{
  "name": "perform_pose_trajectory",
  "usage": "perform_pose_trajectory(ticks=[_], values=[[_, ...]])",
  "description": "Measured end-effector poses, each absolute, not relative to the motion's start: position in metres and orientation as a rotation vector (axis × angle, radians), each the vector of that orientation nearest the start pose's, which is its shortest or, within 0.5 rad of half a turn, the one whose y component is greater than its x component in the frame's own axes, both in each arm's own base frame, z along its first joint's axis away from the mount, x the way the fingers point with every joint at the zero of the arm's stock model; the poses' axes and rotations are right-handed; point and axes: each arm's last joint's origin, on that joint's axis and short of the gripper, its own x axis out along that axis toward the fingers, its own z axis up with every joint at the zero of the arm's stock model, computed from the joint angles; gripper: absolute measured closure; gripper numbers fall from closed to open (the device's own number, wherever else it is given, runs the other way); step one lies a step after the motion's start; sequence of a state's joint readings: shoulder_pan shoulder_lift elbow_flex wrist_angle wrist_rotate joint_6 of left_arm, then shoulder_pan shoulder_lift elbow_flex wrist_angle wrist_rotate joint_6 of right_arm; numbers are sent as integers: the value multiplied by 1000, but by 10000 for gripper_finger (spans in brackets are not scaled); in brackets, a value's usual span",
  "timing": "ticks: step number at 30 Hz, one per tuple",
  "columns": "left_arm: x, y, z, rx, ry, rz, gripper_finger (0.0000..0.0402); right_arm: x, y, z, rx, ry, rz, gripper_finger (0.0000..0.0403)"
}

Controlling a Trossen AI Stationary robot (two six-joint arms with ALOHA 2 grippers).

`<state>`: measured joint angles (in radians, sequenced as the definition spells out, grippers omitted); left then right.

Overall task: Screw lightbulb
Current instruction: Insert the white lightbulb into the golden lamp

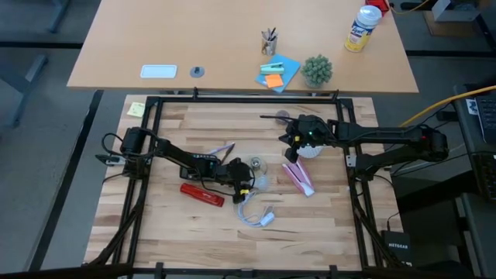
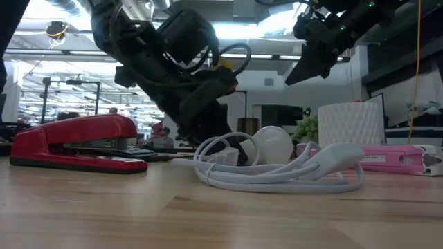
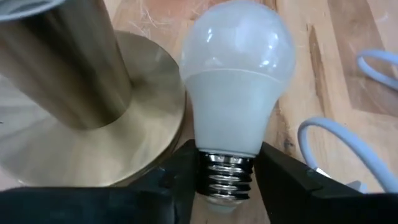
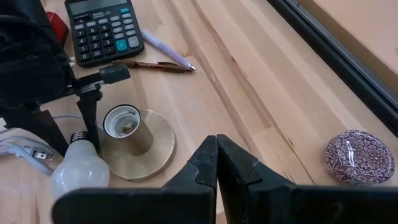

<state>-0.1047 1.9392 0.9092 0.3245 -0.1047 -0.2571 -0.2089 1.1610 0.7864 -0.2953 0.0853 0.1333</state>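
The lightbulb, white with a metal screw end, lies beside the brass socket base, its round end pointing away from my left gripper. That gripper stands low over the middle of the table, shut on the bulb. The socket's open cup stands upright on its round brass disc. My right gripper hangs shut and empty above the table, just right of its middle. My left gripper pinches the bulb's threaded metal end between its two fingers, one on each side. The fingers slant down from the table's left, and the bulb points on along them. I cannot tell whether the round end rests on the wood.
A white cable coils just near of the bulb, with a red stapler to its left. A calculator and pens lie behind the left arm. A pink item, a white cup and a patterned paperweight sit to the right.
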Motion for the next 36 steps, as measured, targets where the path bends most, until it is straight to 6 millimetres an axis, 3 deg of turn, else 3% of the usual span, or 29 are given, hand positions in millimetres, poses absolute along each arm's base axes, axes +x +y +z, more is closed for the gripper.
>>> perform_pose_trajectory(ticks=[5, 11, 16, 21, 28, 36], values=[[365, -35, 109, -208, 688, 102, 298, 235, -52, 252, 169, 652, -327, 395], [365, -37, 115, -266, 672, 99, 293, 235, -52, 252, 161, 650, -325, 395], [363, -41, 135, -271, 617, 73, 294, 235, -52, 252, 160, 649, -317, 395], [359, -45, 162, -275, 544, 48, 292, 236, -48, 253, 130, 651, -163, 395], [354, -40, 189, -245, 461, 73, 290, 240, -24, 253, 59, 648, -12, 395], [354, -25, 193, -235, 446, 110, 287, 243, 5, 255, -5, 624, 95, 395]])
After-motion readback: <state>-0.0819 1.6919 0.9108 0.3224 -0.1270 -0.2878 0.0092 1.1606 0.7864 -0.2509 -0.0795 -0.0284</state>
